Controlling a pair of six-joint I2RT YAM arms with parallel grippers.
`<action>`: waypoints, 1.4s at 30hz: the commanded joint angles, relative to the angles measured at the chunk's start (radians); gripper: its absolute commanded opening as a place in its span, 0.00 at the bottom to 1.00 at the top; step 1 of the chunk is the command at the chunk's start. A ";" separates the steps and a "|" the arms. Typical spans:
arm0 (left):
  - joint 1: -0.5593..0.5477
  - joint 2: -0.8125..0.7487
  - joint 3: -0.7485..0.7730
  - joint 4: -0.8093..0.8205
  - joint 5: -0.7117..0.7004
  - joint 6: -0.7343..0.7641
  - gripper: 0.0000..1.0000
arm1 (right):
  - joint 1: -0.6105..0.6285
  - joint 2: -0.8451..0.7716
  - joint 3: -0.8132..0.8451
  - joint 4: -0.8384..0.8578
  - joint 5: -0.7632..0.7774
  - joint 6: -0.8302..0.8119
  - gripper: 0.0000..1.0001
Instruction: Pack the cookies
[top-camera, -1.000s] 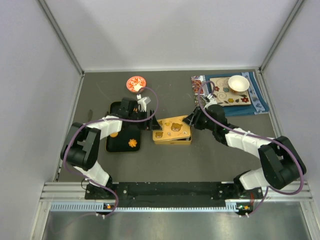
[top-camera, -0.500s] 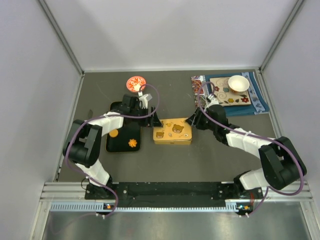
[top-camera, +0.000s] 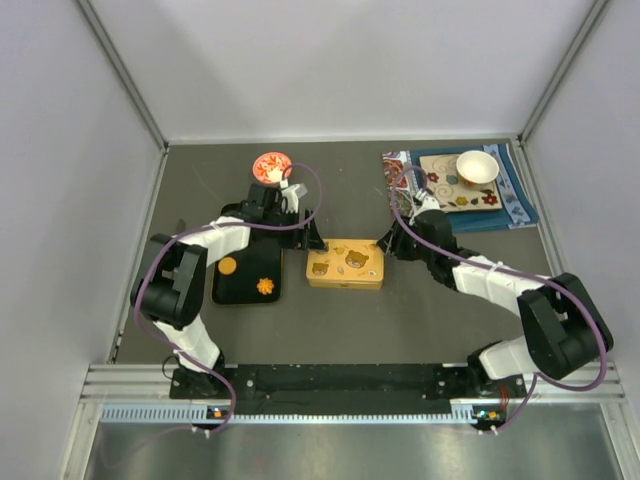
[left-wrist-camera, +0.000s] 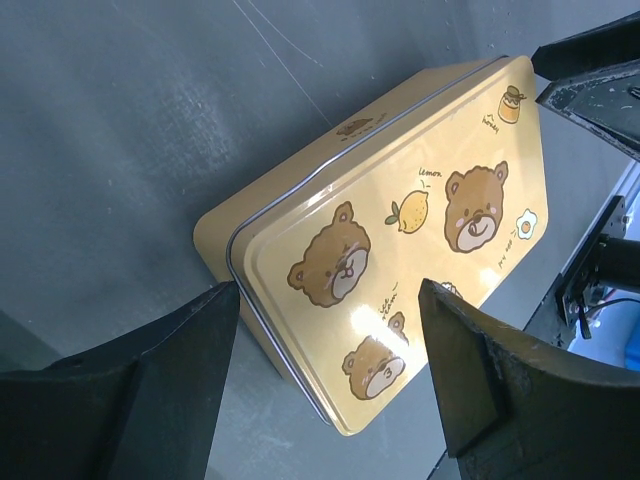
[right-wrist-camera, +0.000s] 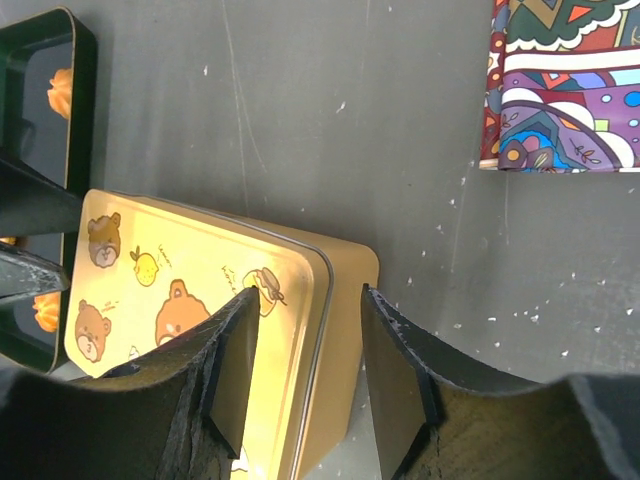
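Note:
A yellow tin (top-camera: 345, 264) with bear pictures lies mid-table with its lid flat on it. Three orange cookies lie on a black tray (top-camera: 240, 215) left of it: a round disc (top-camera: 228, 266) and two flower-shaped ones (top-camera: 265, 285). My left gripper (top-camera: 305, 236) is open and empty at the tin's left end; in the left wrist view (left-wrist-camera: 330, 370) its jaws stand wide above the lid (left-wrist-camera: 400, 240). My right gripper (top-camera: 385, 243) is open at the tin's right end, its fingers (right-wrist-camera: 400, 370) straddling the tin's edge (right-wrist-camera: 345, 300). Any cookies inside the tin are hidden.
A small red bowl (top-camera: 271, 166) stands behind the tray. A patterned mat (top-camera: 515, 205) at the back right carries a cream flower-patterned tray (top-camera: 448, 190) and a white bowl (top-camera: 477, 166). The black tray's rim (right-wrist-camera: 85, 60) and cookies show in the right wrist view.
The tin's lid, tilted a second ago, now lies flat on the tin. My left gripper has drawn back a little toward the far side. The right gripper has barely moved.

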 joint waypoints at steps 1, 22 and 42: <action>-0.003 0.007 0.042 0.008 0.001 0.022 0.78 | -0.013 0.007 0.050 0.001 0.013 -0.045 0.46; -0.005 -0.010 0.033 0.004 0.000 0.032 0.78 | -0.035 0.142 0.099 0.035 -0.148 -0.067 0.49; -0.012 -0.021 0.033 0.005 -0.007 0.038 0.78 | -0.084 0.163 0.079 0.029 -0.241 -0.079 0.41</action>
